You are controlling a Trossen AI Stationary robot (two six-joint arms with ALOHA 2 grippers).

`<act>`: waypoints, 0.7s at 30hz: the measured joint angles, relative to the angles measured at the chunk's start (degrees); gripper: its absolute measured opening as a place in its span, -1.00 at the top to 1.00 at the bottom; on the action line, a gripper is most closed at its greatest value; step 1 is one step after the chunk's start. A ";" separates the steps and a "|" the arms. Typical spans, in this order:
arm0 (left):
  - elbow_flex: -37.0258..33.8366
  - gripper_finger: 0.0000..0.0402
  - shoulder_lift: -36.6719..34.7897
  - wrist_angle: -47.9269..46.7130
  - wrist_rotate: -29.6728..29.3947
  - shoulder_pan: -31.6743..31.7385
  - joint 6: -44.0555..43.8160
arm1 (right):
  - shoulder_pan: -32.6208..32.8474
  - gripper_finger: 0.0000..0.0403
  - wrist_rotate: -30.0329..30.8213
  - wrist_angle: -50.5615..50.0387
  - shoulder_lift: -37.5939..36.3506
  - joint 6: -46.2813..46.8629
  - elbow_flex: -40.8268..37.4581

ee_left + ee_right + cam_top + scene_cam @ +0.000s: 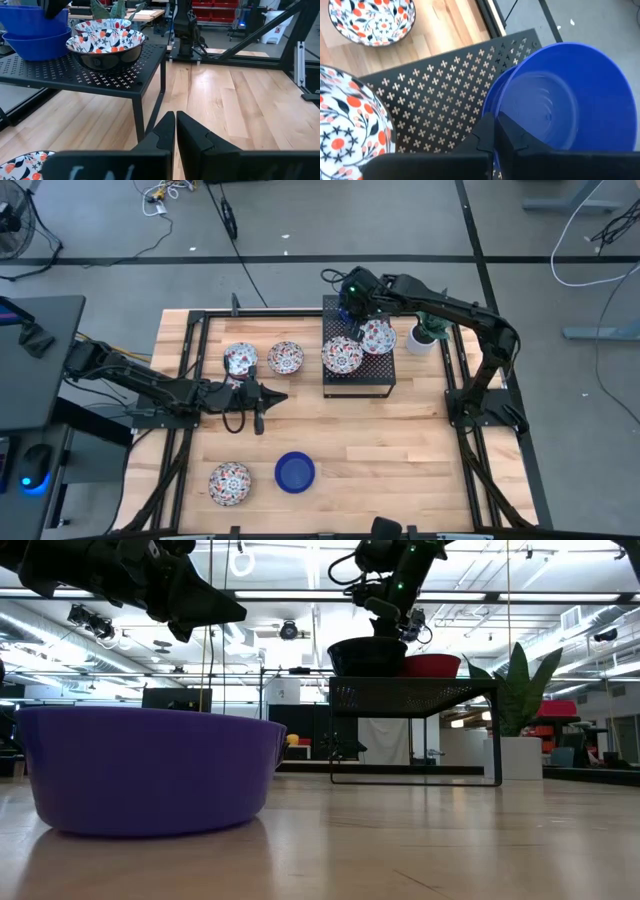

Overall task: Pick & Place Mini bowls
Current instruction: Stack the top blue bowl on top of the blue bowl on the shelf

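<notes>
cobalt blue bowls (pixel 565 95) sit stacked on the black perforated rack (pixel 445 95), and the right gripper (pixel 495 132) has its jaws pinched together on the near rim of the top one. a slip is the likely trouble: the hold is on a thin edge only, so a tilt on lifting could twist the bowl free or drag the lower one along. two patterned bowls (pixel 343 356) stand just beside the jaws on the same rack, near enough for a swing to knock them. the left gripper (pixel 262 396) waits over bare wood with its jaws clenched and empty, two patterned bowls (pixel 285 357) just beyond it. a blue bowl (pixel 295 472) and a floral bowl (pixel 230 483) lie well apart from both grippers.
</notes>
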 joint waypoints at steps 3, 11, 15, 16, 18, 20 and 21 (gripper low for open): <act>0.00 0.91 0.01 -0.01 0.00 -0.01 -0.02 | -0.05 0.96 0.02 0.61 0.23 0.00 0.02; 0.00 0.91 0.00 0.00 0.00 0.00 -0.04 | -0.70 0.96 0.07 0.34 0.88 0.00 -0.02; 0.00 0.91 0.01 0.00 0.02 -0.01 -0.04 | -0.84 0.96 0.08 0.29 1.36 0.04 -0.02; 0.00 0.91 0.00 -0.02 0.02 -0.02 -0.06 | -0.85 0.96 0.07 0.41 1.59 0.04 -0.02; 0.00 0.91 0.00 -0.02 0.02 -0.02 -0.06 | -0.87 0.96 0.09 0.48 1.77 0.04 -0.02; 0.00 0.91 0.00 -0.02 0.02 0.00 -0.06 | -0.87 0.95 0.09 0.48 1.77 0.02 -0.02; 0.00 0.91 0.01 -0.01 0.02 -0.02 -0.06 | -0.87 0.94 0.11 0.58 1.77 0.04 -0.02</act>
